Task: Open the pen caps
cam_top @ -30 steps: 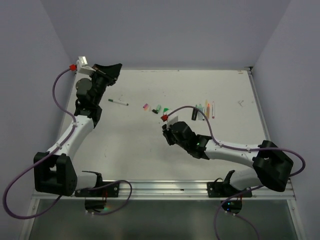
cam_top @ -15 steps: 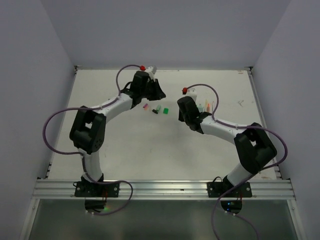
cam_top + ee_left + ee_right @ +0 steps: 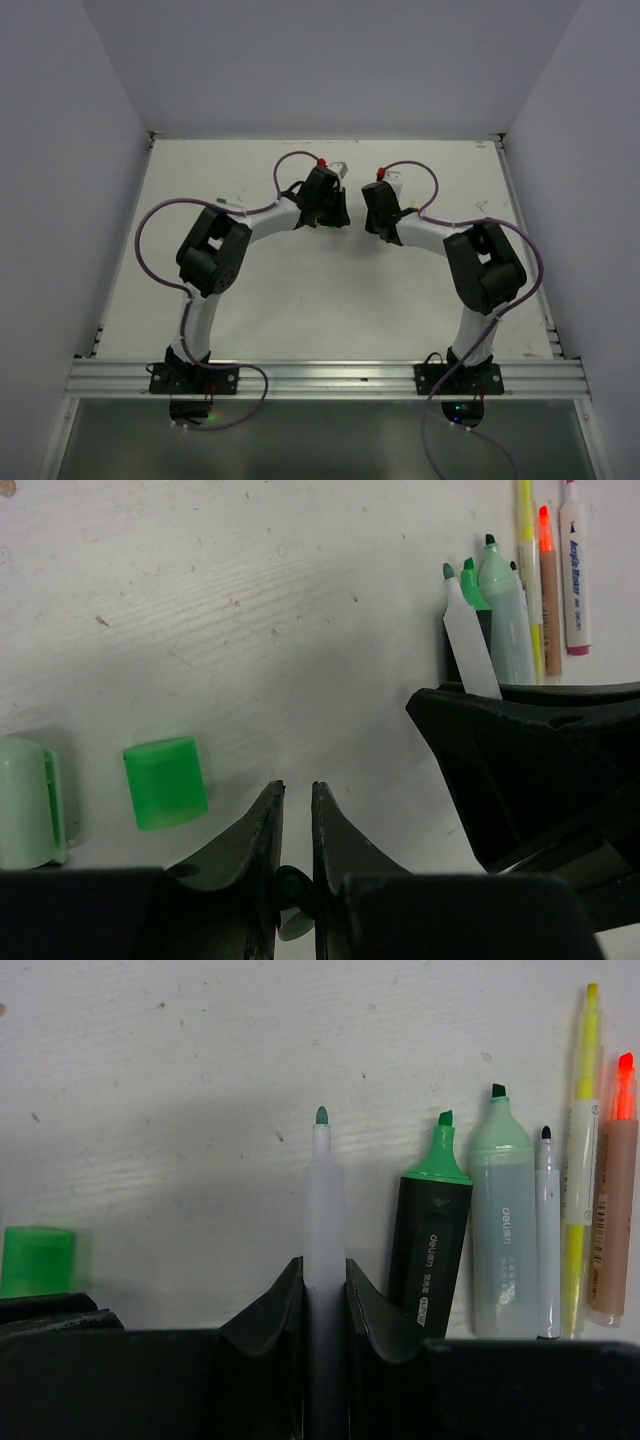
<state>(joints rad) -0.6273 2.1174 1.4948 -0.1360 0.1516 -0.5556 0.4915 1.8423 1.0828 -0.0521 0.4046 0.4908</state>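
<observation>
While our right tool [image 3: 323, 1265] clamps the uncapped pen [image 3: 322, 1190], left tool [image 3: 297, 788] sits narrow, load unclear | next: we lay it beside the other pens [image 3: 505, 1220]

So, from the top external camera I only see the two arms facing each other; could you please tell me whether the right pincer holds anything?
Observer: Yes, the right pincer is shut on a slim white plastic pen; its dark green tip is bare.
Operator: Thank you. Are the pens beside it capped?
Observer: No. The black-bodied highlighter, pale green highlighter, thin white pen, yellow pen and orange-tipped pen all show bare tips.
Operator: Do any caps lie loose?
Observer: A bright green plastic cap and a pale green plastic cap rest on the white table, apart from each other.
</observation>
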